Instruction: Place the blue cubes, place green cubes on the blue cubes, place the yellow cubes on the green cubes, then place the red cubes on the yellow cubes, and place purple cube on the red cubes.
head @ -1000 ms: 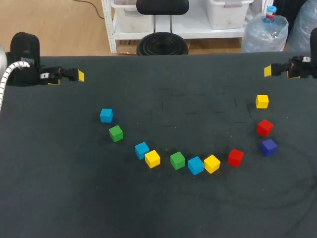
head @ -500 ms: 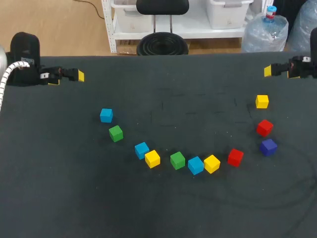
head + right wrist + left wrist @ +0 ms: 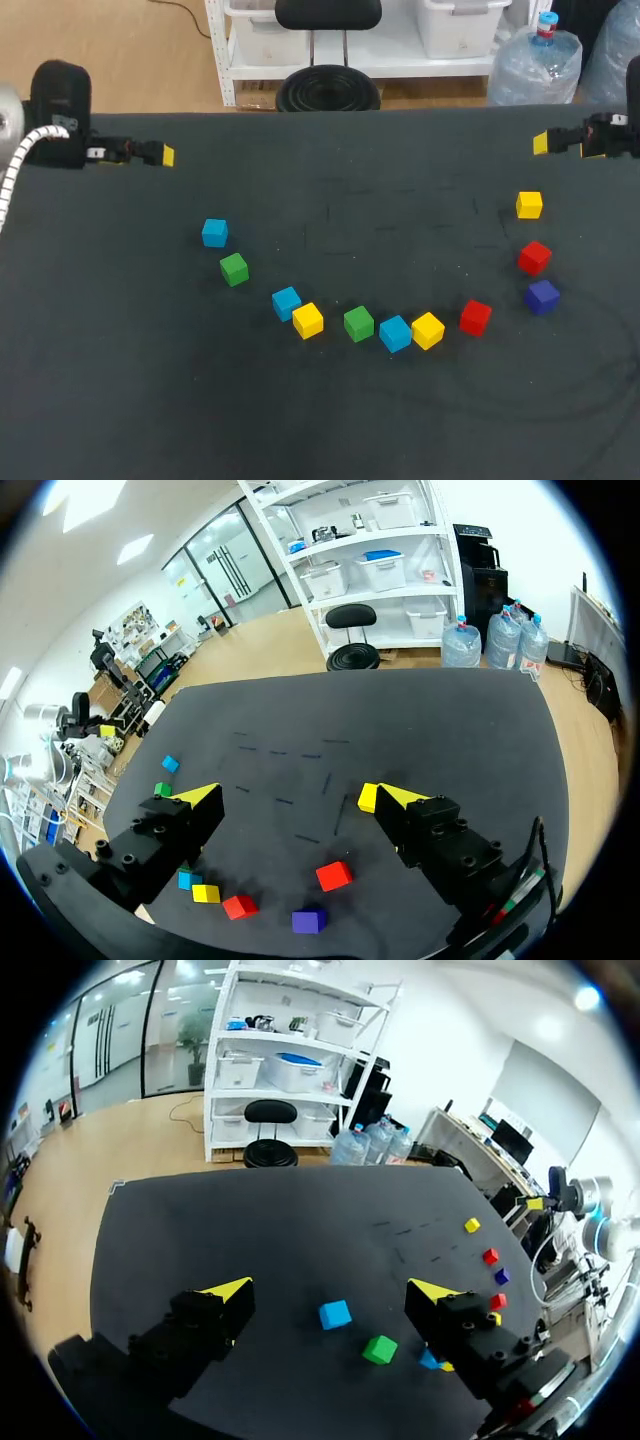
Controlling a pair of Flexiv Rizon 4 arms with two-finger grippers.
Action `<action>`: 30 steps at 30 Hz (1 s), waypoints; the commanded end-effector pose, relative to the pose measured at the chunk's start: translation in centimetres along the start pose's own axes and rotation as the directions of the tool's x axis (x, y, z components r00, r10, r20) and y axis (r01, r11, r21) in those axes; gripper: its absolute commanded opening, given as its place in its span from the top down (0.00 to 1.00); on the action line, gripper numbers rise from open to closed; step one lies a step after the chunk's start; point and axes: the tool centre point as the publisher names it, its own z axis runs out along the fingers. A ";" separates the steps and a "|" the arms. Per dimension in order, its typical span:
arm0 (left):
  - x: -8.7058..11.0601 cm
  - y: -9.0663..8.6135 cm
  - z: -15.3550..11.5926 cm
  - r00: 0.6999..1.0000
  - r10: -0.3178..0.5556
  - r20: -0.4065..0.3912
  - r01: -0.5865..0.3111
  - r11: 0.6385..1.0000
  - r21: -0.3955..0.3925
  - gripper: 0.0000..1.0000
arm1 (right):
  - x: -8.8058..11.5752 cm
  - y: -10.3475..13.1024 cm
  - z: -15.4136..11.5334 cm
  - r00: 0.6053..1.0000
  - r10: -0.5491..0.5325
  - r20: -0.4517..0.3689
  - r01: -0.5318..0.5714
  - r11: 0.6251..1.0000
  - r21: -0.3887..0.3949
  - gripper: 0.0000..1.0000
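All eleven cubes lie singly on the dark table, none stacked. An arc drops from centre left to lower centre: upper blue cube, left green cube, middle blue cube, left yellow cube, right green cube, lower blue cube, middle yellow cube, lower red cube. Near the right edge sit the purple cube, upper red cube and top yellow cube. The left gripper, at the head view's upper left, and the right gripper, at its upper right, have their fingers spread wide, holding nothing
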 end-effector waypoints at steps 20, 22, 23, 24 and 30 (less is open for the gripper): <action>0.5 -2.6 4.6 0.980 0.018 -0.200 -0.080 0.948 -0.308 0.00 | 0.0 0.1 0.0 1.000 0.001 0.001 -0.001 1.000 0.005 0.00; 1.2 -2.8 4.9 0.975 0.013 -0.222 -0.085 0.945 -0.317 0.00 | 0.0 0.1 0.0 1.000 0.001 0.001 -0.001 1.000 0.005 0.00; 1.4 -3.0 5.0 0.974 0.016 -0.228 -0.090 0.944 -0.317 0.00 | 0.0 0.1 0.0 1.000 0.001 0.001 -0.001 1.000 0.005 0.00; 1.7 -3.1 5.1 0.971 0.020 -0.240 -0.100 0.940 -0.325 0.00 | 0.0 0.1 0.0 1.000 0.001 0.001 -0.001 1.000 0.005 0.00; 2.9 -3.8 5.8 0.962 0.001 -0.273 -0.092 0.943 -0.319 0.00 | 0.0 0.1 0.0 1.000 0.001 0.001 -0.001 1.000 0.005 0.00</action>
